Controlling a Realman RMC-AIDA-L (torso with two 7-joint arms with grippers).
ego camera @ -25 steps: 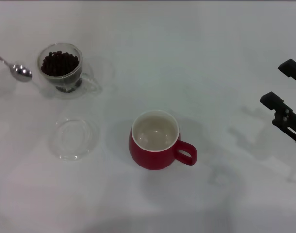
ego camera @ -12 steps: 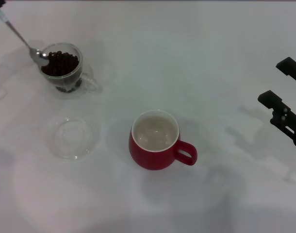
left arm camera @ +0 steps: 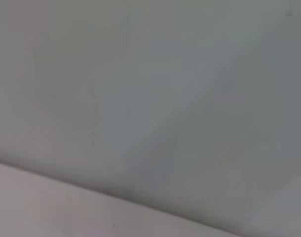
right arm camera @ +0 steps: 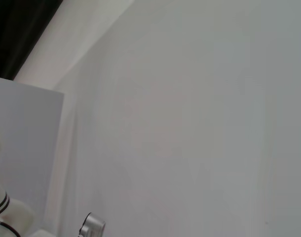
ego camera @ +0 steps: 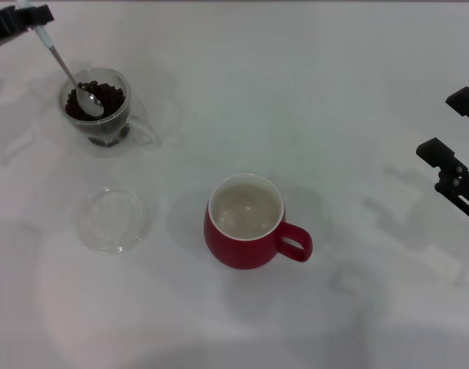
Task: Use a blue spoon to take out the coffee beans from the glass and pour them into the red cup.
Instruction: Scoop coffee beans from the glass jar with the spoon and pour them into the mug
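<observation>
The glass (ego camera: 121, 121) stands at the far left of the white table, filled with coffee beans (ego camera: 109, 94). The blue spoon (ego camera: 65, 69) slants down into it, its metal bowl resting on the beans. My left gripper (ego camera: 28, 15) is at the top left corner, shut on the spoon's pale handle, above and to the left of the glass. The red cup (ego camera: 246, 231) stands at the middle, upright, its cream inside empty, its handle toward the right. My right gripper (ego camera: 451, 127) is open and empty at the right edge. The left wrist view shows only pale blank surface.
A flat clear glass saucer (ego camera: 114, 220) lies on the table in front of the glass, to the left of the red cup. A metal and white robot part (right arm camera: 91, 226) shows in a corner of the right wrist view.
My left gripper has come in from the left edge, carrying the spoon to the right. The spoon's bowl went from the air beside the glass, over the rim, onto the beans. The right arm barely moved.
</observation>
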